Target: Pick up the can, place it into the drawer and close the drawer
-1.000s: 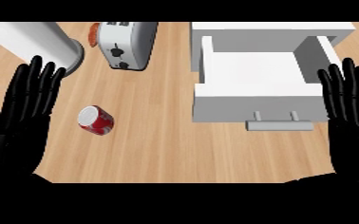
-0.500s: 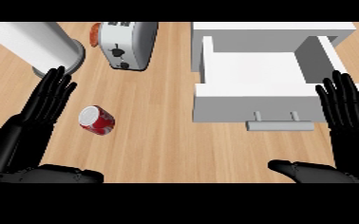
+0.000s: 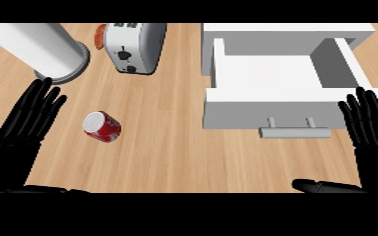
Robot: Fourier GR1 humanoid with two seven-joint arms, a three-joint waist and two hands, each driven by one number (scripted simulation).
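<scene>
Can (image 3: 102, 126): stands upright on the worktop (image 3: 170, 145), untouched, just beside my left hand (image 3: 31, 117), whose fingers are straight and apart. My right hand (image 3: 363, 122), likewise spread, flanks the drawer (image 3: 269, 77), which stands pulled out to receive it.

- The can (image 3: 102, 127) is red with white markings and a pale silver top; it stands upright on the wooden counter, left of the drawer and well apart from it.
- The drawer (image 3: 284, 82) is white, pulled open, its inside bare, a grey bar handle (image 3: 295, 131) on its front.
</scene>
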